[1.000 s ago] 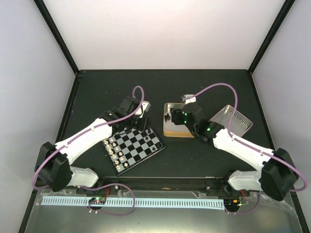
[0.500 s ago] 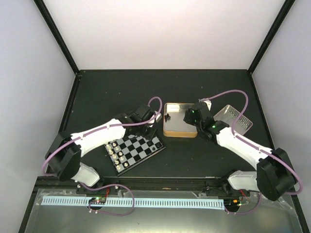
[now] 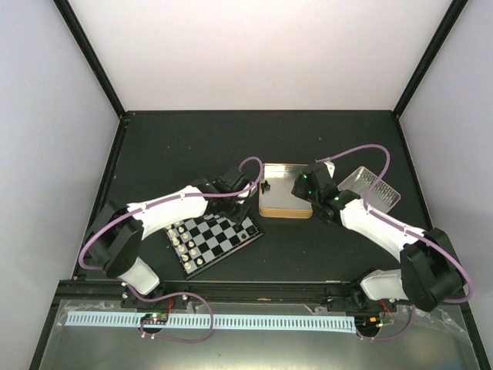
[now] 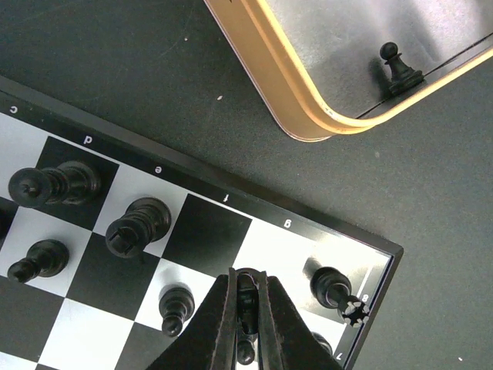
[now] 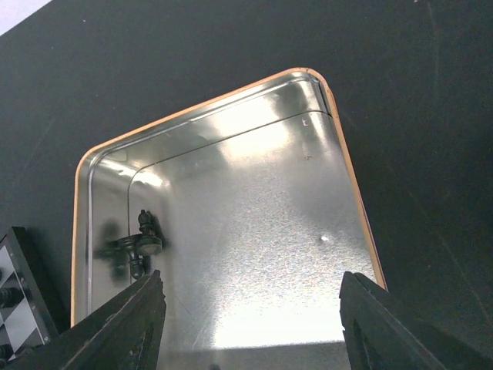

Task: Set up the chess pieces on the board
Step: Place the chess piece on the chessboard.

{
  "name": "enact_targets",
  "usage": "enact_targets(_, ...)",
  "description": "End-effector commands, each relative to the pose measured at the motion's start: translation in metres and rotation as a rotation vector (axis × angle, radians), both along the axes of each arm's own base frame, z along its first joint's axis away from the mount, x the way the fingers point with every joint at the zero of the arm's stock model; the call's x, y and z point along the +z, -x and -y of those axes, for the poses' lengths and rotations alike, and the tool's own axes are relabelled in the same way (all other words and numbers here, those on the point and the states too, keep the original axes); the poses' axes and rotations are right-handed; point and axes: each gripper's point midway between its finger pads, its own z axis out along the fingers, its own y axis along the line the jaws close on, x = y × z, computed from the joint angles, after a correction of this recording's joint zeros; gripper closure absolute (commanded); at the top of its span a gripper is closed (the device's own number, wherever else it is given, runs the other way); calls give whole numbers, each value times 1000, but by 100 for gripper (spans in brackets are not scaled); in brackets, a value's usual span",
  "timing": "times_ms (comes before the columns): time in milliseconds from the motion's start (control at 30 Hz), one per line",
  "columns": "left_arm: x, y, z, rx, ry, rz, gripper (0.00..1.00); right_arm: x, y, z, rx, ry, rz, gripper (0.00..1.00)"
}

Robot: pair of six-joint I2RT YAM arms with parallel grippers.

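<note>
**L jaws (mine):** together, clamped on one black piece [image 4: 246, 290], low over the board [image 4: 208, 231] at its g-file corner, the corner nearest the tin [image 4: 306, 116].
**R jaws (mine):** wide apart, nothing between, hanging over tin interior.
**Board:** on dark surface [image 3: 192, 146], just left of tin, not touching.
**Black chess pieces** [image 4: 139, 225]**:** several on sqs along the lettered edge, d thru g and beyond.
**White pieces** [image 3: 179, 237]**:** along opposite edge.
**Tin contents:** one black pawn [image 5: 143, 243], upright, by the wall nearest board.
**Shallow lid** [image 3: 371, 189]**:** right of tin, beyond my R arm.
</note>
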Motion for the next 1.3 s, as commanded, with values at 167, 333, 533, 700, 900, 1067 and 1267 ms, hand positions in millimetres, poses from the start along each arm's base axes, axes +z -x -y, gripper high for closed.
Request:
enact_targets(167, -1, 6, 14, -69, 37, -23, 98, -4, -4, 0, -13, -10, -22, 37)
enact_targets(333, -4, 11, 16, -83, 34, -55, 98, -5, -4, -1, -10, -14, -29, 38)
enact_targets(533, -12, 15, 17, -95, 19, -82, 97, -5, -4, -2, -8, -15, -33, 38)
enact_targets(700, -13, 11, 18, -83, 12, -84, 97, -6, -4, -3, -5, -15, -37, 38)
enact_targets(900, -17, 5, 19, -59, -2, -75, 97, -7, -3, -3, -3, -15, -42, 38)
enact_targets(1067, -18, 1, 20, -47, 0, -59, 96, -7, -4, -2, -3, -13, -43, 38)
enact_targets(1267, -21, -1, 18, -43, -7, -52, 92, -7, -4, -3, -2, -14, -44, 38)
